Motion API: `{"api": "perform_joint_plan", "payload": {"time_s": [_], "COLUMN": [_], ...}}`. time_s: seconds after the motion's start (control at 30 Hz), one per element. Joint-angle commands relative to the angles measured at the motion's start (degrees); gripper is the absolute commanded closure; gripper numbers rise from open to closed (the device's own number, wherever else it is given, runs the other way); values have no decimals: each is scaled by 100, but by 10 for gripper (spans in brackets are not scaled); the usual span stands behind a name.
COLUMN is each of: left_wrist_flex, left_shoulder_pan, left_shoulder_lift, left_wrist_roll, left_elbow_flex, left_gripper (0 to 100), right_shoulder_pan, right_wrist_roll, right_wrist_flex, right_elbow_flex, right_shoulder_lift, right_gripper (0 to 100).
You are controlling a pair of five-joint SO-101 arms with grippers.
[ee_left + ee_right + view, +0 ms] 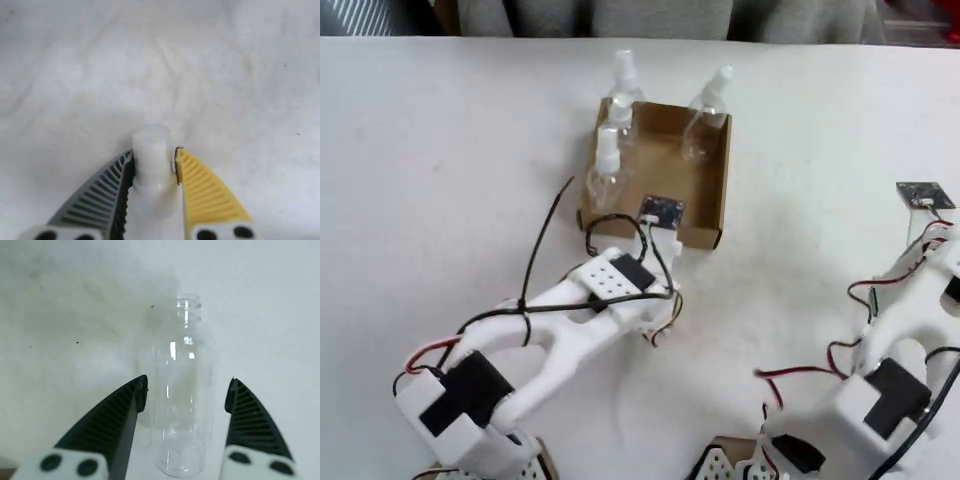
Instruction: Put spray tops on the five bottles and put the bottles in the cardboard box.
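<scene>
- The left gripper (152,156) is clamped on a white spray top (150,142). One ribbed grey finger and one ribbed yellow finger press its smooth, cylindrical sides above the white table (225,60).
- The right gripper (187,385) is spread wide, with black ribbed fingers on either side of a clear plastic bottle (184,440), not touching it (its threaded neck is bare).
- The shallow cardboard box (724,180) holds clear topped bottles (605,170) with white sprayers. Three are within its walls and a fourth is at the far edge (inside or just behind, I cannot tell).
</scene>
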Motion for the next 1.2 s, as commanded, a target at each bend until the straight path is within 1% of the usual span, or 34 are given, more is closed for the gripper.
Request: {"api": "perform_joint_plan", "payload": {"time_s": [0.0, 0.3, 0.37, 0.5, 0.57, 0.6, 0.7, 0.87, 1.03, 1.1, 1.17], "left_wrist_flex": [-88, -88, -88, -88, -88, -88, -79, -88, -53, -9, 237], "left_shoulder_pan": [-66, -75, -75, -75, -84, -84, -171, -470, -716, -857, -1059], "left_shoulder_lift": [-303, -303, -303, -303, -303, -312, -338, -338, -347, -391, -646], "left_wrist_roll": [-44, -44, -44, -44, -44, -44, -44, -44, -44, -44, -44], "left_elbow_flex": [-9, -9, -9, -9, -9, -9, -9, -62, -167, -308, -457], "left_gripper": [979, 979, 979, 979, 979, 979, 979, 979, 979, 979, 979], "right_shoulder_pan": [-145, -277, -356, -558, -620, -637, -664, -831, -1552, -1938, -2325], "right_wrist_roll": [26, 53, 62, 35, 26, -26, -484, -914, -1336, -1609, -1978], "right_wrist_flex": [-145, -532, -532, -541, -497, -444, -207, 514, 1508, 1710, 1833], "right_elbow_flex": [-299, -299, -299, -299, -308, -308, -308, -255, -246, -246, -246], "right_shoulder_lift": [497, 1112, 1200, 1297, 1218, 1121, 620, -681, -1851, -2255, -2642], "right_gripper": [776, 785, 830, 983, 969, 960, 981, 982, 982, 982, 981]}}
